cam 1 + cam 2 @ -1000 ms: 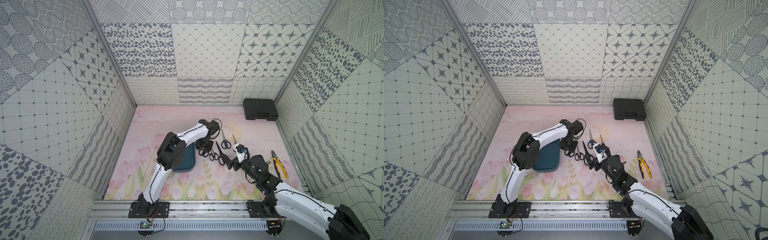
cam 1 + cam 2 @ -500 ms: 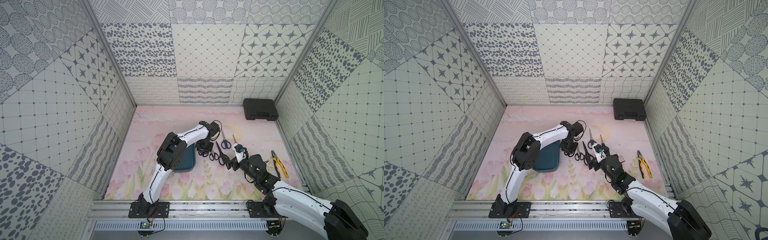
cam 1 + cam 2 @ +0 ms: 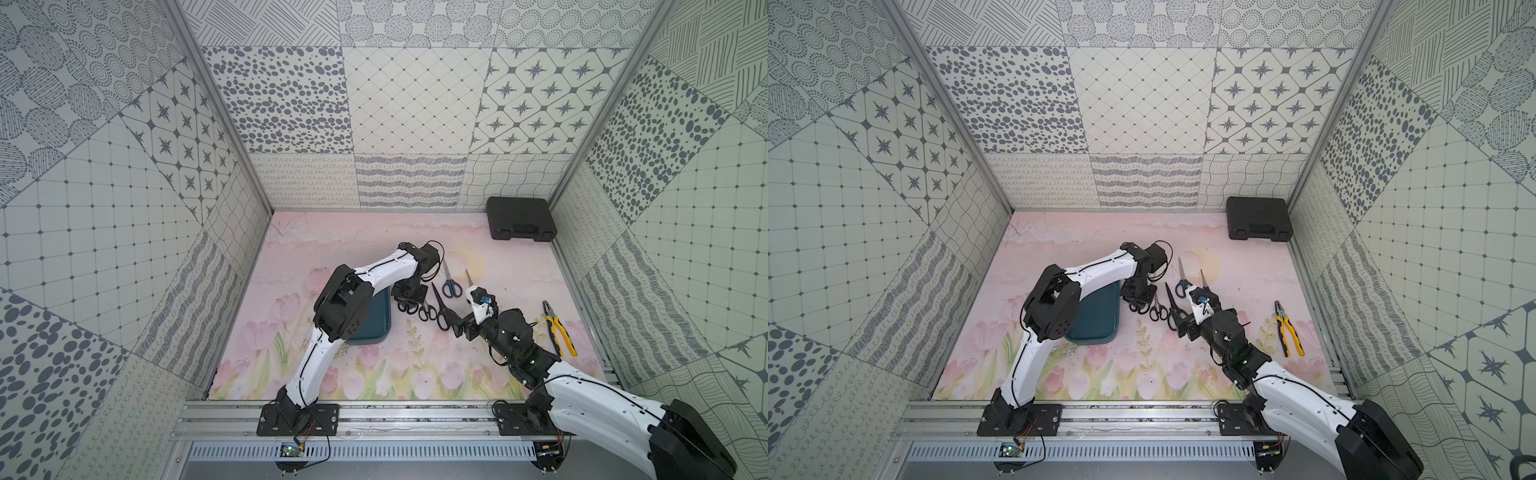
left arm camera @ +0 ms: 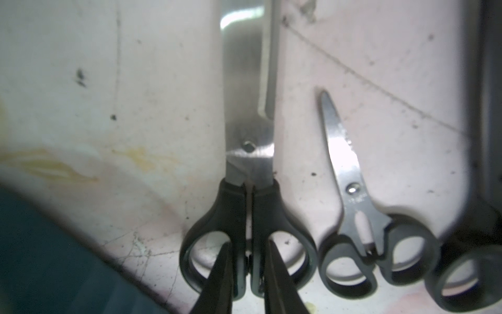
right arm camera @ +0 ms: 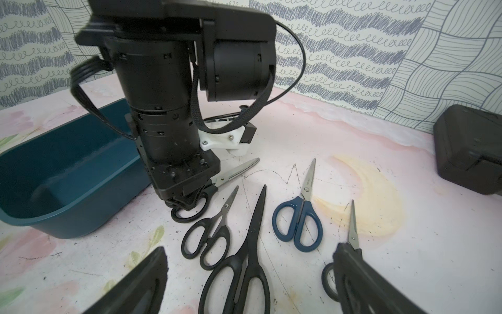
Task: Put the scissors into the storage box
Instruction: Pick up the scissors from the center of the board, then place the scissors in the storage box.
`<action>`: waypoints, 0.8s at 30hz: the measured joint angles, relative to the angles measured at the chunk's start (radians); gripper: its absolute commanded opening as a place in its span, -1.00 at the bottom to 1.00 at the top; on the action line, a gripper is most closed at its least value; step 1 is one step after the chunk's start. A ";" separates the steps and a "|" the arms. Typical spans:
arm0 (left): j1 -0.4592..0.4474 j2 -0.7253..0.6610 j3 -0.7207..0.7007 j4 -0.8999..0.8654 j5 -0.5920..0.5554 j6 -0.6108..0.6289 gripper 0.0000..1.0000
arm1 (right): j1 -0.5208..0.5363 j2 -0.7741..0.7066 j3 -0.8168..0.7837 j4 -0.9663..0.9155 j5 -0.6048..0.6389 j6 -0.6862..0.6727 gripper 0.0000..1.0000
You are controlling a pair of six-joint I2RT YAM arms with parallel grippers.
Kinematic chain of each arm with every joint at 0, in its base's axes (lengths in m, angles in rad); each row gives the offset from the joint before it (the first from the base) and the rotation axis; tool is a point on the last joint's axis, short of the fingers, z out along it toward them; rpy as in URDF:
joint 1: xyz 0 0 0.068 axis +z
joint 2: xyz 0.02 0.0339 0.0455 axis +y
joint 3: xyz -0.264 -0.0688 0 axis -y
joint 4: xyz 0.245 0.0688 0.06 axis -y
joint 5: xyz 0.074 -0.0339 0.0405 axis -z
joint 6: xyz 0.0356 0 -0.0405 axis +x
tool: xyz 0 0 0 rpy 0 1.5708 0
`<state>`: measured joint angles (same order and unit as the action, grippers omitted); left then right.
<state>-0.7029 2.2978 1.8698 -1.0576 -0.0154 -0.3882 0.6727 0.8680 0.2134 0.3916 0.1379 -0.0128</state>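
Several scissors lie side by side right of the teal storage box [image 3: 385, 318] [image 5: 68, 225]. My left gripper [image 4: 247, 277] [image 3: 406, 303] points straight down, one fingertip in each loop of the black-handled scissors [image 4: 248, 206] [image 5: 233, 171], shut on their inner handle bars; they still rest on the mat. Beside them lie small black scissors [image 5: 209, 242], long all-black scissors [image 5: 252, 239] and blue-handled scissors [image 5: 301, 217]. A further pair [image 5: 352, 231] is half hidden behind one finger. My right gripper [image 5: 251, 285] [image 3: 465, 324] hovers open above the long pair's handles.
Yellow-and-black pliers [image 3: 559, 332] lie near the right wall. A black hard case [image 3: 521, 224] [image 5: 470, 152] sits in the far right corner. The left arm's elbow hangs over the near part of the box, which holds nothing that I can see.
The left gripper's jaws have narrowed onto the handle bars of the black-handled scissors. The right arm has barely moved.
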 measured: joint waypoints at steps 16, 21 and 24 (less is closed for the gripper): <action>0.007 -0.397 -0.188 0.069 -0.041 -0.037 -1.00 | 0.000 0.042 0.090 -0.051 0.023 0.026 0.93; 0.041 -0.576 -0.394 0.063 -0.072 -0.092 -1.00 | 0.006 0.144 0.144 -0.040 -0.011 0.022 0.93; 0.070 -0.650 -0.509 0.051 -0.082 -0.128 -1.00 | 0.017 0.196 0.155 -0.026 -0.025 0.021 0.93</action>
<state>-0.6327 1.6482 1.3609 -1.0065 -0.0975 -0.5163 0.6895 1.0645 0.3687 0.3653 0.1127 0.0086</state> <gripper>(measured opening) 0.202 0.965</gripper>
